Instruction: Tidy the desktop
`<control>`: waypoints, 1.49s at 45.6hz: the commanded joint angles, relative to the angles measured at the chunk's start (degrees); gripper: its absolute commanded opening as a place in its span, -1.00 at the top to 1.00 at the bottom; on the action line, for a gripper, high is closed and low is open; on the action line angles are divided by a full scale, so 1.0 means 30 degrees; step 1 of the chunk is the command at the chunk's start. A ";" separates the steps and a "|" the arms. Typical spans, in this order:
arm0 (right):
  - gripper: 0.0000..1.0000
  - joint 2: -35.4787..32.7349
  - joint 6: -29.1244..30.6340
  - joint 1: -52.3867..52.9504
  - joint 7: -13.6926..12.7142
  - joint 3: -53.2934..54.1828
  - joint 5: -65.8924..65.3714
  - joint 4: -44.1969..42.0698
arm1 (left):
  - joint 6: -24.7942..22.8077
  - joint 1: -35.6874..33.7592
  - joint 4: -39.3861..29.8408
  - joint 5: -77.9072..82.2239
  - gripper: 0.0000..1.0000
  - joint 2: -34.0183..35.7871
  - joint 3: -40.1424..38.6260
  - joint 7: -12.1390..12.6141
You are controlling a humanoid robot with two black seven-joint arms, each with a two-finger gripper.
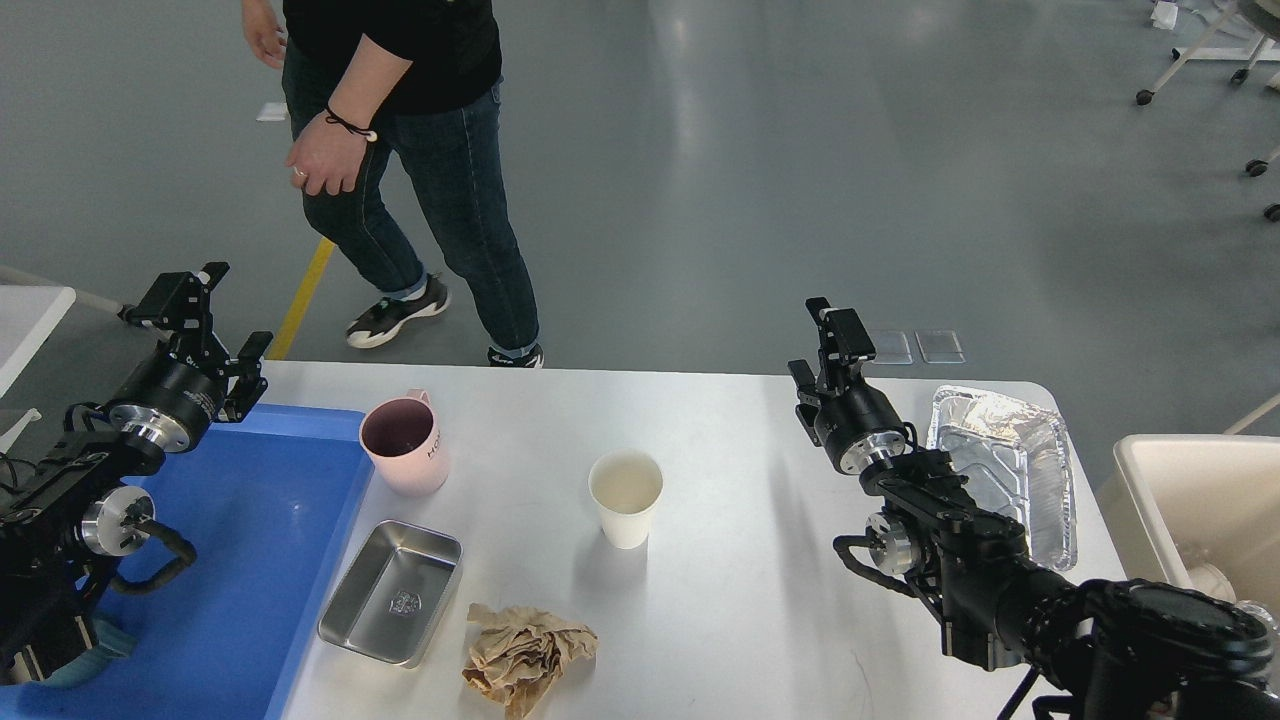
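Note:
The white desktop (740, 470) carries a pink mug (403, 445), a white paper cup (626, 497), a small steel tray (391, 592), a crumpled brown paper (525, 652) and a foil tray (1005, 470). My left gripper (212, 312) is open and empty, raised above the far left corner, over the back edge of the blue tray (250, 560). My right gripper (815, 342) is open and empty, raised above the far right part of the desktop, just left of the foil tray.
A person (420, 150) walks on the floor beyond the far edge. A beige bin (1190, 490) stands to the right of the desktop. A smaller white table (25, 310) shows at the left edge. A teal cloth (95, 645) lies on the blue tray's near left.

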 commanded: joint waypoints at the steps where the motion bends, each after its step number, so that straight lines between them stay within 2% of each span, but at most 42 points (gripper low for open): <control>1: -1.00 -0.0001 -0.0053 -0.0001 0.0001 0.0000 0.0000 -0.0031 | -0.0012 -0.0050 0.0019 -0.0036 -0.96 -0.0015 -0.0049 -0.0014; 26: -1.00 -0.0001 -0.0170 -0.0001 -0.0029 0.0000 0.0000 -0.0031 | 0.0339 -0.0343 0.0078 0.0227 -0.96 -0.0015 0.0098 -0.0014; 40: -1.00 -0.0030 -0.0171 -0.0030 -0.0029 0.0000 0.0000 -0.0002 | -0.0686 -0.0343 -0.0040 0.0257 -0.96 -0.0220 0.0127 -0.0073; 45: -1.00 -0.0001 -0.0170 -0.0060 -0.0029 0.0000 0.0000 -0.0002 | -0.0832 -0.0285 -0.0156 0.0315 -0.96 -0.0279 0.0243 0.0103; 48: -1.00 -0.0001 -0.0170 -0.0001 -0.0029 0.0000 0.0000 0.0027 | -0.1124 -0.0343 -0.0536 0.0344 -0.96 -0.0045 0.1498 0.0541; 51: -1.00 -0.0001 -0.0170 0.0028 -0.0029 0.0000 0.0000 0.0028 | -0.1564 -0.0868 -0.1238 0.0344 -0.96 0.0597 0.3664 0.1447; 52: -1.00 -0.0001 -0.0170 0.0028 -0.0029 0.0000 0.0000 0.0057 | -0.1855 -0.1393 -0.1879 0.0344 -0.96 0.1470 0.5441 0.2089; 53: -1.00 -0.0001 -0.0170 0.0028 -0.0029 0.0000 0.0000 0.0057 | -0.1916 -0.1659 -0.2291 0.0344 -0.96 0.1914 0.6358 0.2298; 57: -1.00 -0.0030 -0.0170 0.0087 -0.0029 0.0000 0.0000 0.0057 | -0.1887 -0.2655 -0.4779 0.0403 -0.96 0.3992 0.9583 0.2359; 60: -1.00 -0.0030 -0.0170 0.0087 -0.0029 0.0000 0.0000 0.0057 | -0.1858 -0.3388 -0.6829 0.0579 -0.96 0.6364 1.1051 0.2301; 68: -1.00 -0.0030 -0.0170 0.0116 -0.0029 0.0000 0.0000 0.0086 | -0.1799 -0.3654 -1.3568 0.2215 -0.96 1.2693 1.1875 0.2359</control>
